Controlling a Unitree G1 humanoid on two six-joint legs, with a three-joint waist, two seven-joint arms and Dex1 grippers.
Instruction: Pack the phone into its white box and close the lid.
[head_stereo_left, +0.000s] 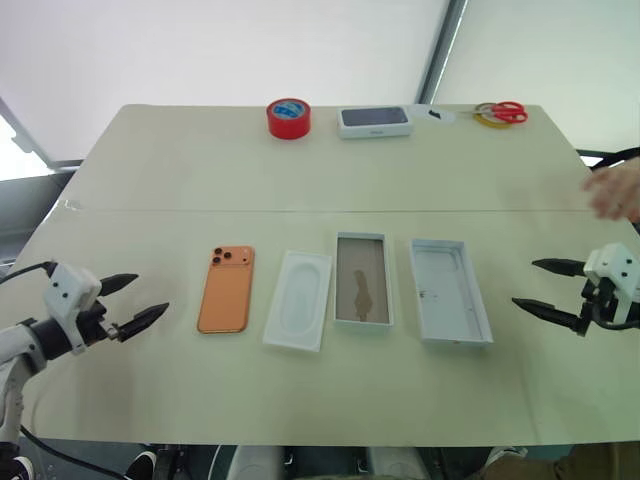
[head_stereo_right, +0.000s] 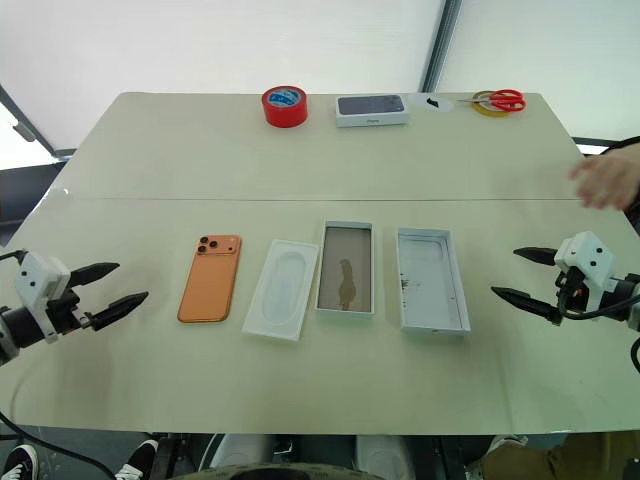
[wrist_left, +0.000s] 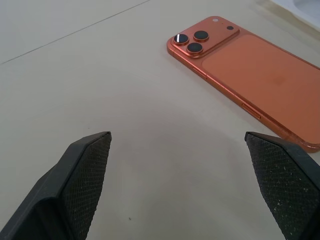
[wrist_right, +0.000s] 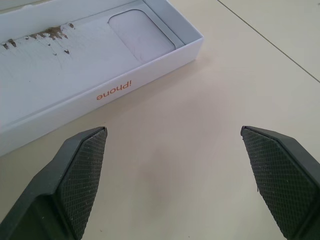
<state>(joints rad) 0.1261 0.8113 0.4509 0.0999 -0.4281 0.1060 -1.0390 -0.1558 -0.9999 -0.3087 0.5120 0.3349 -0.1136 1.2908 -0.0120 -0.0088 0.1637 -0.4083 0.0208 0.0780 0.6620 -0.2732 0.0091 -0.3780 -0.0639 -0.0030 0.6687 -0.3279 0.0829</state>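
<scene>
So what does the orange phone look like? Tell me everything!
The phone is flat and orange with rounded corners, and looks like smooth metal or glass. It lies face down on the table, so its back shows, with three dark round lenses on a raised patch at its far corner. It is leftmost in the row, beside the white insert tray but apart from it. Nothing touches it except the table.

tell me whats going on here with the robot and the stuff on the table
Nothing is being handled yet. The left gripper and right gripper hover open at either side of the table, holding nothing. Laid out in a row between them are the phone, face down, a moulded white insert tray, the white box and the lid, inside up. The phone is not yet packed. A person's hand shows at the right edge.
</scene>
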